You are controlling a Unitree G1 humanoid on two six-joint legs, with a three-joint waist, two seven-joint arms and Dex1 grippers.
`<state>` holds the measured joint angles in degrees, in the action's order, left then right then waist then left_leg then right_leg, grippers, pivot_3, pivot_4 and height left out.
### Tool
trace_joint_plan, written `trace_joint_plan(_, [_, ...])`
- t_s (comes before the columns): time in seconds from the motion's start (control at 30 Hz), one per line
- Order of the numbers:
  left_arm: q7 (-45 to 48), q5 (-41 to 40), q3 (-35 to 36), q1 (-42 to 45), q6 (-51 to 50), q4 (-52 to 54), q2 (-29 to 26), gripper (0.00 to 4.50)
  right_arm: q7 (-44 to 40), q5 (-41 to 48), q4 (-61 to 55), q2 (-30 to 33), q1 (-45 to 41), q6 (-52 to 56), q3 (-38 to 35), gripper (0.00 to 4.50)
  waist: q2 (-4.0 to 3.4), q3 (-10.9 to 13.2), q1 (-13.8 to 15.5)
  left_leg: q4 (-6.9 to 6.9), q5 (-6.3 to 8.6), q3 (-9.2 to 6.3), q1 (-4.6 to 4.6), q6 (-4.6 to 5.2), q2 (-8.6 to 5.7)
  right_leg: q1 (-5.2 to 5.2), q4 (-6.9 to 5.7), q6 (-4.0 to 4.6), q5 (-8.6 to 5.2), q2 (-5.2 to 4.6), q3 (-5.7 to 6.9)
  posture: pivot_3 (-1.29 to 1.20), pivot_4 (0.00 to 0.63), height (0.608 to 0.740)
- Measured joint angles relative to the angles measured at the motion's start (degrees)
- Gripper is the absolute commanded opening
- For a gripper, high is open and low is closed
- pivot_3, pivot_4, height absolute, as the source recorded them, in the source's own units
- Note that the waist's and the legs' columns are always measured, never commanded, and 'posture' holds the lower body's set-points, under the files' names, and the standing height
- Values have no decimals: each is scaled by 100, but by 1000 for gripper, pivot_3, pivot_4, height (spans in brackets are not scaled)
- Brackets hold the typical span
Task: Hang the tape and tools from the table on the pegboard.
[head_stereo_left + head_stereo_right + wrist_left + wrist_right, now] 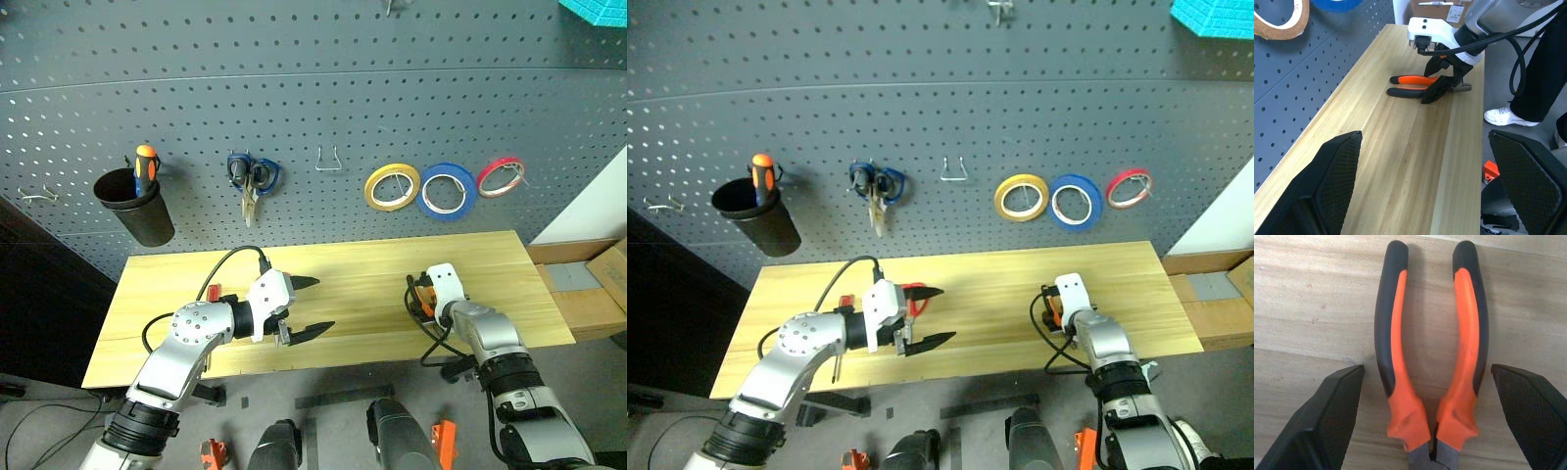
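Pliers (1396,357) with orange-and-black handles lie flat on the light wood table (372,255), near its right front part. My right gripper (1426,368) points down over them and is open, one finger outside each handle and clear of it. In the left wrist view the pliers (1415,80) lie under that gripper. My left gripper (323,304) hovers open and holds nothing over the middle of the table. The blue tape (450,168) hangs on the pegboard (294,88) between a yellow and a red roll.
On the pegboard hang a black cup (137,211) with an orange-and-black screwdriver (145,164), blue-handled scissors (253,178), a bare hook (328,162), yellow tape (392,169) and red tape (502,162). Cardboard boxes (598,294) stand right of the table. A person's shoe (1506,116) is beside it.
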<state>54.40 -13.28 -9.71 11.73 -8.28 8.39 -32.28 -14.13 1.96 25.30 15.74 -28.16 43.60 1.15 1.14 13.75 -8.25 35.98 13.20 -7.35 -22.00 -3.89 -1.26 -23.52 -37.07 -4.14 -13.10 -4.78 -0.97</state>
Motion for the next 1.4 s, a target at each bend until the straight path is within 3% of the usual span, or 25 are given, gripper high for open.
trace_joint_plan(0.1, [-4, 0, 2, -2, 0, 0, 0, 4389, 0, 118, 0, -43, -36, 201, -132, 2676, 0, -17, 4, 0, 0, -1, 0, 0, 0, 1, 0, 0, 0, 0, 0, -198, 172, 740])
trace_joint_plan(0.23, [-113, -126, 112, -97, -81, 18, 109, 4389, 113, 102, -435, -174, 233, 190, -97, 2668, -1, -18, 2, -2, 0, -3, -1, 0, 1, -2, 0, 0, 0, 1, 1, -195, 173, 740])
trace_joint_plan(0.4, [-439, -494, 582, -539, -398, 346, 165, 4389, 497, -58, -2258, -889, 908, -290, 332, 2667, -5, -16, -85, 3, -1, 8, -53, -1, 6, -68, -27, 1, 1, 5, -16, -193, 173, 740])
trace_joint_plan(0.53, [-904, -934, 1166, -1044, -529, 713, 463, 4389, 691, -202, -3927, -1383, 960, -893, 989, 2667, -4, -18, -78, 8, -1, -7, -56, -2, 6, -66, -27, 1, 0, 5, -4, -165, 182, 740])
trace_joint_plan(0.67, [-1351, -1182, 1879, -1367, -351, 792, 727, 4389, 823, -415, -4276, -1737, 714, -1536, 1466, 2667, -2, -19, 15, 9, -2, -8, -56, -4, 6, -65, -21, 9, 6, 7, -1, -132, 185, 740])
trace_joint_plan(0.93, [-1795, -1132, 2184, -953, -156, 776, 738, 4389, 854, -462, -2679, -2088, -1499, -2929, 1110, 2667, 0, -20, 182, 10, -15, -13, -54, -8, 14, -61, -10, 41, 46, 21, 3, -85, 182, 740])
trace_joint_plan(1.07, [-2011, -1043, 1995, -733, -271, 836, 752, 4389, 942, -415, -1123, -2116, -2716, -4013, 762, 2667, 0, -20, 196, 0, -14, -12, -60, -8, 20, -66, 0, 46, 49, 30, 2, -69, 179, 740])
trace_joint_plan(1.27, [-2395, -960, 1724, -510, -527, 1099, 888, 4389, 1162, -539, 960, -2041, -3656, -5774, 511, 2667, 1, -21, 235, -5, -13, -9, -61, -9, 24, -69, 0, 49, 50, 33, 1, -22, 182, 740])
trace_joint_plan(1.4, [-2522, -922, 1640, -477, -637, 1166, 907, 4389, 1436, -713, 2074, -1909, -3801, -6512, 445, 2667, 1, -20, 293, -6, -13, -9, -60, -9, 24, -70, -1, 50, 50, 33, 0, -10, 184, 740])
